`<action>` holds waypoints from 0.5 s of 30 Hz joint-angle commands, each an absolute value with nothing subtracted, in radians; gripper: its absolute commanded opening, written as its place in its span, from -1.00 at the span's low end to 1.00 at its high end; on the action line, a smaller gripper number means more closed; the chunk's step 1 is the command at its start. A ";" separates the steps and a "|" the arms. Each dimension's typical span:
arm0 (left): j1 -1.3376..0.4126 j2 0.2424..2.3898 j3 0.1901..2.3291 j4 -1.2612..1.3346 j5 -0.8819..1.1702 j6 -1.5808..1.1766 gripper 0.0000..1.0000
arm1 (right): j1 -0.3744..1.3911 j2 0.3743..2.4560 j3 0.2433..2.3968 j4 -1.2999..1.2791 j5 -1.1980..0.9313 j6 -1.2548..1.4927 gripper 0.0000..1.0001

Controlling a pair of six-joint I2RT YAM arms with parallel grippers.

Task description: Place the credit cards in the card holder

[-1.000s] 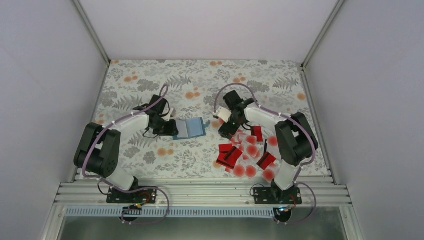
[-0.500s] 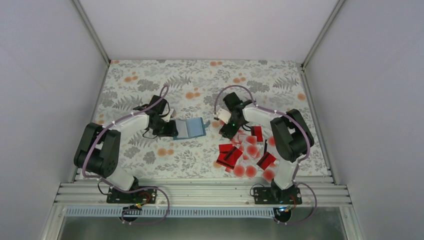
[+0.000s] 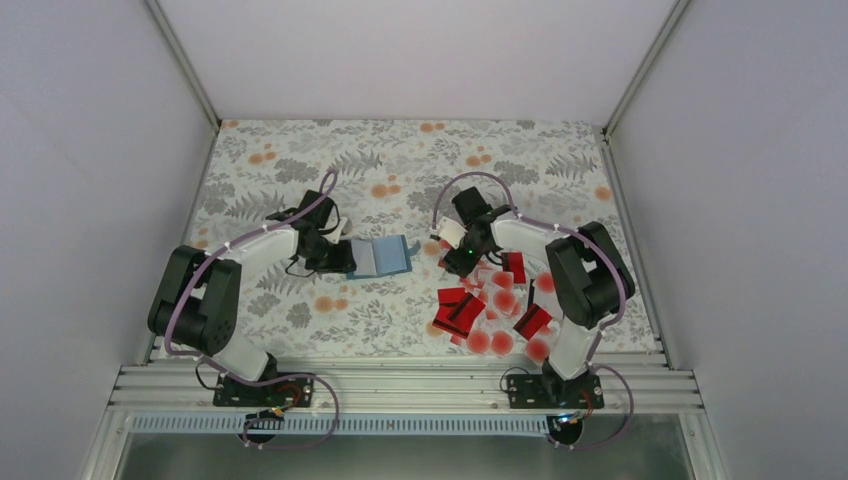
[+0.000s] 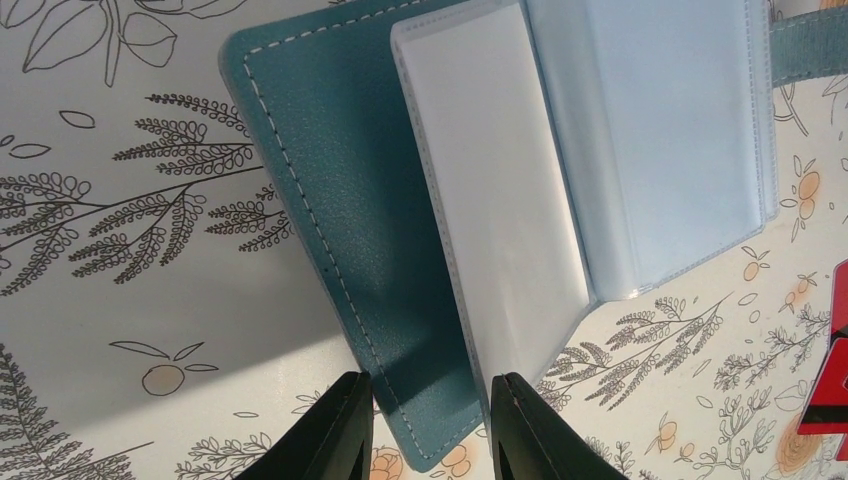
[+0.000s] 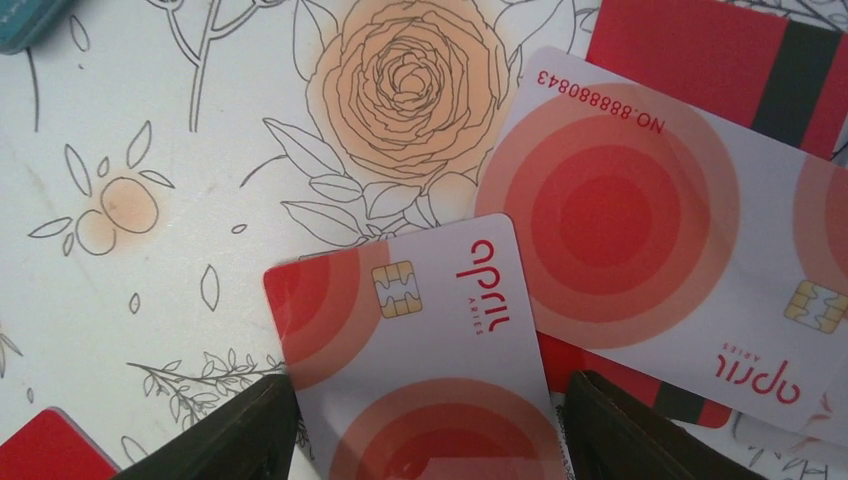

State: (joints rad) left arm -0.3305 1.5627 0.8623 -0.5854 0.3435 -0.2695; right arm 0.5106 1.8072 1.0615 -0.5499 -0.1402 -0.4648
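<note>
The card holder [image 3: 385, 255] lies open on the tablecloth, with a teal cover [image 4: 330, 190] and pale blue clear sleeves [image 4: 660, 130]. My left gripper [image 3: 345, 260] is part open over the near corner of its teal cover, with a finger on each side [image 4: 430, 425]. The credit cards [image 3: 490, 305] lie in a loose heap to the right, some red with a black stripe, some pale with red dots. My right gripper [image 3: 462, 262] hangs low over the heap's far left edge. It is open, its jaws [image 5: 425, 430] straddling a pale chip card [image 5: 430, 330] that lies flat.
A second pale card [image 5: 640, 230] and a red striped card [image 5: 720, 50] lie just beyond the straddled one. A corner of the holder [image 5: 25, 15] shows at the top left. White walls enclose the table on three sides.
My right gripper has come down over the edge of the card heap. The left arm and the card holder have not moved.
</note>
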 commanded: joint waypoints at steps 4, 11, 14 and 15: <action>-0.333 1.542 0.881 -0.592 0.324 -0.263 -0.37 | 0.508 1.865 0.999 -0.559 -0.132 -0.462 0.26; -0.333 1.537 0.879 -0.585 0.319 -0.268 -0.37 | 0.508 1.844 1.018 -0.536 -0.121 -0.432 0.10; -0.333 1.532 0.881 -0.584 0.316 -0.269 -0.37 | 0.508 1.842 1.042 -0.539 -0.154 -0.403 0.03; -0.332 1.530 0.882 -0.586 0.315 -0.270 -0.37 | 0.509 1.841 1.051 -0.541 -0.167 -0.392 0.03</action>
